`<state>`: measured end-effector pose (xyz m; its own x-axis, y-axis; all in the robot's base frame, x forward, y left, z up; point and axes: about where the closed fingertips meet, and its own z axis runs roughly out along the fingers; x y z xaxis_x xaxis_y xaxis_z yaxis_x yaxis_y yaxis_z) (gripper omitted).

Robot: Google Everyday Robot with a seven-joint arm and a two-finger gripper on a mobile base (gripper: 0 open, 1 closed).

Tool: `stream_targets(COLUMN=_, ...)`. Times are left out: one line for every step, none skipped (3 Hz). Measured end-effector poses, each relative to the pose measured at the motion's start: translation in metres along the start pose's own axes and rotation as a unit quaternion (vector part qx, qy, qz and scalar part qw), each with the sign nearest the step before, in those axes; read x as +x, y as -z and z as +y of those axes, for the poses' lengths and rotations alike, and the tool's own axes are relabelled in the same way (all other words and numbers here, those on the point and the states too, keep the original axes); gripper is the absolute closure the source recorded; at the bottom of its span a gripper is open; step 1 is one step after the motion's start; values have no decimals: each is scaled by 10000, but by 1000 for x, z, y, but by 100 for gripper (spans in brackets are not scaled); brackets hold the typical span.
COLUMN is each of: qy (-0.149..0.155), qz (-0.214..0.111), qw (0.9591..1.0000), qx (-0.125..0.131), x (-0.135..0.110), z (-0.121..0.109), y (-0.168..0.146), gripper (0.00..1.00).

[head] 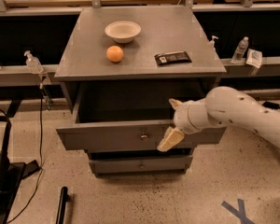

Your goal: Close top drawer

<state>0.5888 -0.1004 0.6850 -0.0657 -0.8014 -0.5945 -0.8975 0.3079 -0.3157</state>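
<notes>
While the gripper (168, 124) sits at the top edge of the top drawer's (102, 138) front panel, right of centre, its two tan fingers (170, 140) stand spread apart: open, one tip hanging down over the outer face of the panel, the other up behind the rim on the inner side. Cannot tell whether either finger presses on the panel. White arm (252, 118) reaches in from the right edge of the view, rounded wrist just beside the panel's right end. Top drawer pulled well out of the grey cabinet (144, 36), dark interior showing behind the front panel. Small metal knob (143, 136) at panel centre, just left of the lower finger, apart from it. Below it, a lower-fronted grey drawer (116, 164) with a like knob (141, 164), set further back. On the cabinet top: white bowl (122, 31) toward the rear left, an orange (115, 53) just in front of it, a dark flat packet (172, 58) to the right, near the front. Clear pump bottle (33, 62) on the ledge left of the cabinet; water bottle (240, 49) on the ledge to the right. Speckled floor (130, 199) with a blue tape cross (238, 211) at lower right.
</notes>
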Motion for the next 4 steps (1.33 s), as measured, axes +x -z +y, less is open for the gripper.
stream_targets(qy=-20, qz=-283, qw=9994, qx=189, x=-6, z=17, y=36, gripper=0)
stream_targets(qy=-162, qz=-532, qw=9984, qx=91, x=-2, z=53, y=48, gripper=18)
stream_targets(qy=-263, qz=-898, qw=9956, qx=-36, x=-2, z=85, y=43, gripper=41)
stream_targets(qy=-227, qz=-1359, qw=9904, qx=-141, x=-8, z=108, y=22, gripper=65)
